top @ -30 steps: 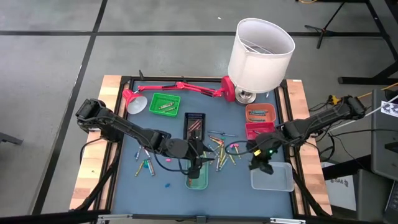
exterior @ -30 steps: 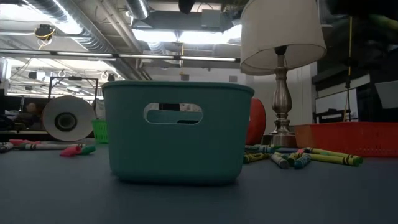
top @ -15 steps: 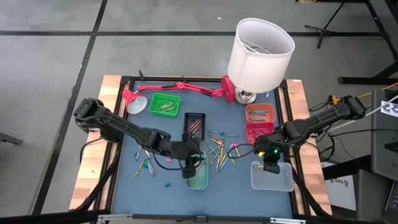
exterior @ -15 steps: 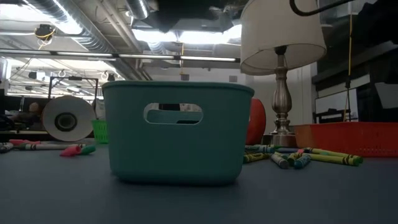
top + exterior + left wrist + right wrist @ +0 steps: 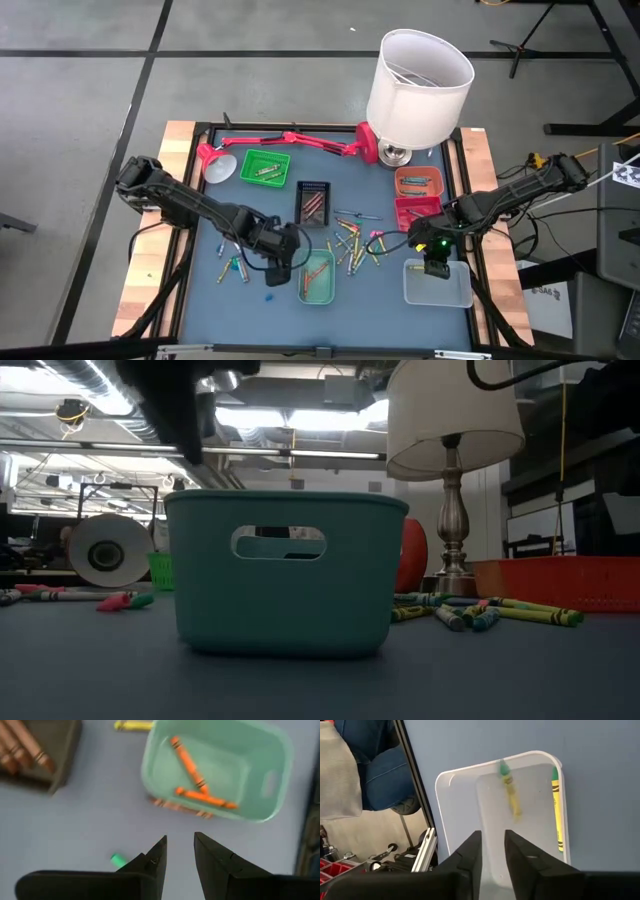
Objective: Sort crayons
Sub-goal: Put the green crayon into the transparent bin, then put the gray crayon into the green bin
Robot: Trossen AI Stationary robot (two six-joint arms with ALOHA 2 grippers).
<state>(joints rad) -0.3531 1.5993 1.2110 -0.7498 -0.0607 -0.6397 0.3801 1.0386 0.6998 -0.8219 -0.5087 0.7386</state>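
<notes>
High view — left arm reaches in from the bench's (image 5: 205, 275) left edge, elbow bent, its end effector (image 5: 281, 262) low over the blue surface just left of the teal tray (image 5: 318, 278). Right arm comes from the right edge, its end effector (image 5: 433, 262) over the clear tray's (image 5: 455, 290) upper-left part. Loose crayons (image 5: 352, 240) scattered between the two arms; a few more at lower left (image 5: 233, 264). Red desk lamp (image 5: 285, 140) lies along the back

Low view — teal tray (image 5: 285, 575) fills the centre; a dark arm part shows above its left corner. Crayons (image 5: 480, 612) lie to its right, a couple (image 5: 120, 601) to its left

Left wrist view — left end effector (image 5: 179, 851) empty, fingers a narrow gap apart, over bare surface. Two orange crayons (image 5: 192, 777) sit in the teal tray (image 5: 270, 785); a green stub (image 5: 118, 860) lies by the fingers

Right wrist view — right end effector (image 5: 492, 845) partly open, holding nothing, above the clear tray (image 5: 455, 815). Inside: one yellow crayon (image 5: 510, 795), blurred, and another (image 5: 556, 815) along the wall
</notes>
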